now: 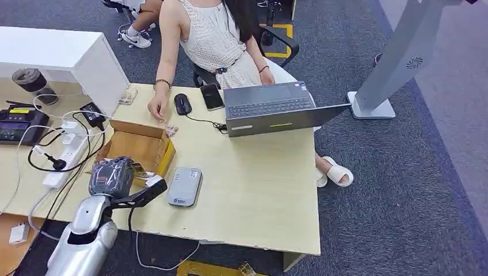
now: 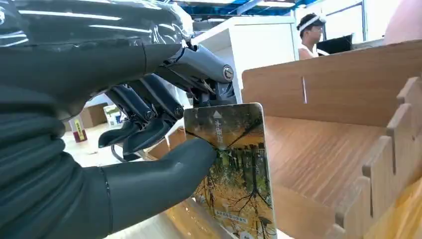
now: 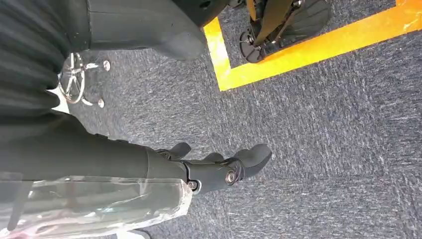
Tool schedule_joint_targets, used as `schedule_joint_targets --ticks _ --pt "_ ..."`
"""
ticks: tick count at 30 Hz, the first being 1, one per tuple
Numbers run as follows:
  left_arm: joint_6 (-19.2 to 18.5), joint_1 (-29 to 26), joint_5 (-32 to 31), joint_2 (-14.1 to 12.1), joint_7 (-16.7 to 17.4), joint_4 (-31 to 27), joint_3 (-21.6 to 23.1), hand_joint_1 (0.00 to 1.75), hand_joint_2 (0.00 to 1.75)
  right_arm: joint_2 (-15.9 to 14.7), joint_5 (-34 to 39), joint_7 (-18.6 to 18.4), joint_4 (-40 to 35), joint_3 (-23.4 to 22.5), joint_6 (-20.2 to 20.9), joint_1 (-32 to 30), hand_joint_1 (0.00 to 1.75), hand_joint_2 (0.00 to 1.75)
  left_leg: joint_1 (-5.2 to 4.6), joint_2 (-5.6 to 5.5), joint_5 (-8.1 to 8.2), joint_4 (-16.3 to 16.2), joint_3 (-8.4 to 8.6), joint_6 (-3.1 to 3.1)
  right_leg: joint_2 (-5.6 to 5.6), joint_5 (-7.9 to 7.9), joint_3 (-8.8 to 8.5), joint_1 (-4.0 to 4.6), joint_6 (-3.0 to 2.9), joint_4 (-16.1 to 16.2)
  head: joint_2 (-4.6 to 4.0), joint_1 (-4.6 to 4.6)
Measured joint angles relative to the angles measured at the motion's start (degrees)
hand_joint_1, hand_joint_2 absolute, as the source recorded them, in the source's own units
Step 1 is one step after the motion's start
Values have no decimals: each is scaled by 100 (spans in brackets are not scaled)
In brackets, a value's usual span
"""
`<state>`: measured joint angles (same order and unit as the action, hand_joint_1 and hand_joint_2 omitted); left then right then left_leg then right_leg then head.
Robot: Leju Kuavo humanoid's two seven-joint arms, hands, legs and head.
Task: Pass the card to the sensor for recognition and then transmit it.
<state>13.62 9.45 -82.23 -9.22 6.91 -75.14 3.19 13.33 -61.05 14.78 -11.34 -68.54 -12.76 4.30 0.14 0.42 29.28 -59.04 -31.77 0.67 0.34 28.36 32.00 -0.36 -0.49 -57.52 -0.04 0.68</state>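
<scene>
Leftmost on the tabletop point(image 1: 259, 190), along its left edge, lie a dark desk phone point(image 1: 17, 123), a white power strip point(image 1: 63, 164) with black and white cables, and a dark-lidded jar point(image 1: 31, 80) further back. Next comes the open cardboard box point(image 1: 138, 146), set near the left part of the front edge, its wooden-looking dividers visible in my left wrist view. My left hand point(image 1: 112, 177) sits at the front rim of this box; its thumb point(image 2: 164, 177) and dark fingers point(image 2: 149, 117) pinch the card point(image 2: 234, 169), a glossy card printed with trees and yellow foliage, held upright just above the box's front wall. Just beside the box, toward the middle of the front edge, rests the sensor point(image 1: 185, 186), a flat pale grey reader lying apart from the card.

At the far edge a person's hand point(image 1: 157, 106) rests on the tabletop near the box's back corner, with a black mouse point(image 1: 183, 103), a black phone point(image 1: 212, 96) and an open grey laptop point(image 1: 270, 108) ranged to its right; the laptop overhangs the right part of the far edge.

My right hand point(image 3: 219, 167) hangs beside my body over grey carpet point(image 3: 323, 129) marked with a yellow line point(image 3: 318, 50); its fingers are loosely curled apart and grasp nothing.
</scene>
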Motion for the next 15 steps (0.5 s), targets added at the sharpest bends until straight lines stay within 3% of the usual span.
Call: schedule_joint_targets --ticks 10,15 --pt "-15 524 -98 -4 -28 24 -2 175 175 0 -96 0 0 37 0 1 0 175 0 -3 -3 -2 0 0 -2 -1 0 0 0 0 0 0" --pt "-57 1154 -195 -81 -9 254 0 175 175 -2 -160 -13 0 87 39 3 0 175 1 -5 -5 -3 0 -2 -3 -3 0 1 -2 -2 0 0"
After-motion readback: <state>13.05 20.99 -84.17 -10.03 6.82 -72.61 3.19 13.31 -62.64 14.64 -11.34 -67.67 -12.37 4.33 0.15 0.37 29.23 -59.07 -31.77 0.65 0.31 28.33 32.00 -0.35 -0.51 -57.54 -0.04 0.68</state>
